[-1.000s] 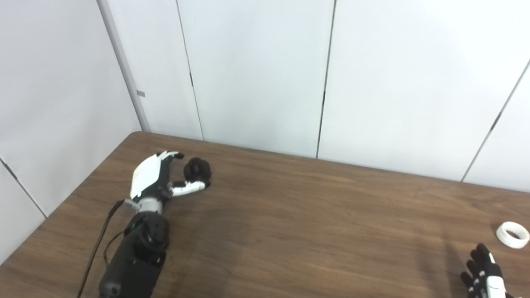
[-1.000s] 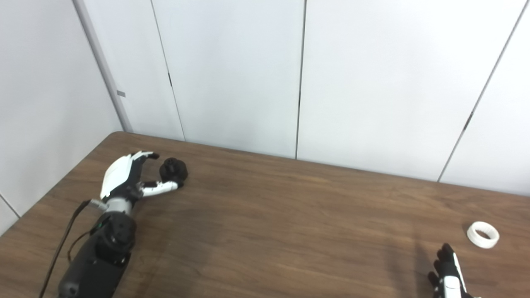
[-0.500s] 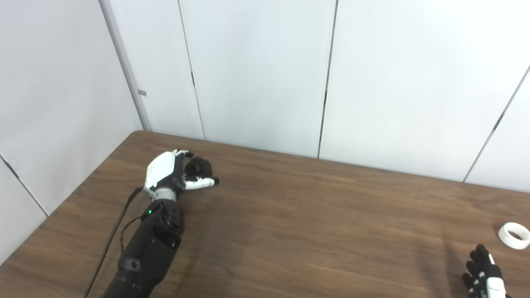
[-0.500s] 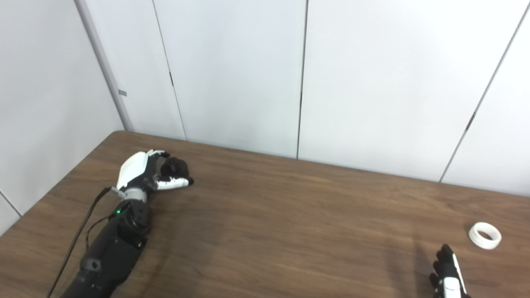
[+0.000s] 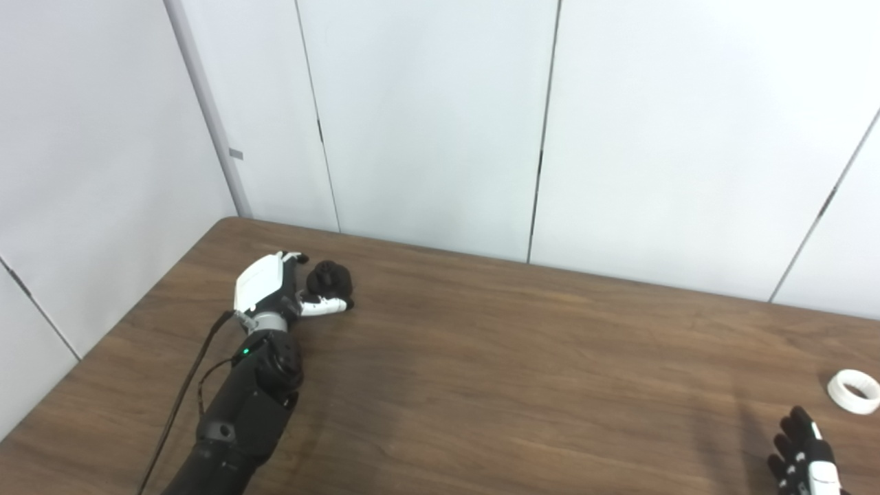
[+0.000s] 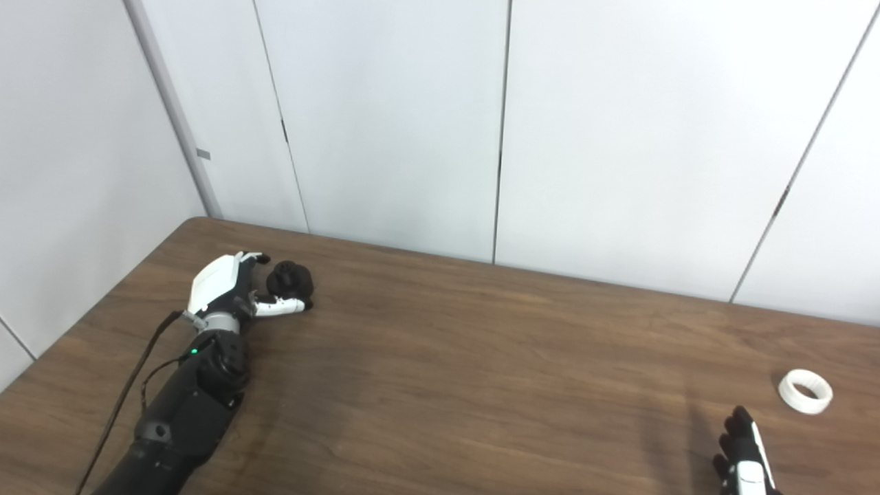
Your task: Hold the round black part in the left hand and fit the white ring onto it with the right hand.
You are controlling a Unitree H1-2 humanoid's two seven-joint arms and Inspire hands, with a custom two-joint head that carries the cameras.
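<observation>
The left hand [image 5: 275, 292] has drawn its thumb in around the round black part [image 5: 329, 280], now cupped but not clearly gripped. The right hand [image 5: 804, 460] waits with fingers spread near the white ring [image 5: 853, 391] on the bench [image 5: 515, 385].

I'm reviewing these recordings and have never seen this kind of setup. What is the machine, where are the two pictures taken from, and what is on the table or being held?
This is a humanoid robot with two arms, each ending in a hand with fingers and a thumb. Both pictures come from two cameras side by side on its head, looking down at a brown wooden table against white wall panels, so they show one scene from slightly different spots.

Far left, the left hand has its fingers and thumb curled around the round black part, low at the table; whether the grip is fully closed or the part lifted cannot be told. Far right, the white ring lies on the table, untouched. The right hand shows only at the bottom edge, short of the ring, holding nothing.
</observation>
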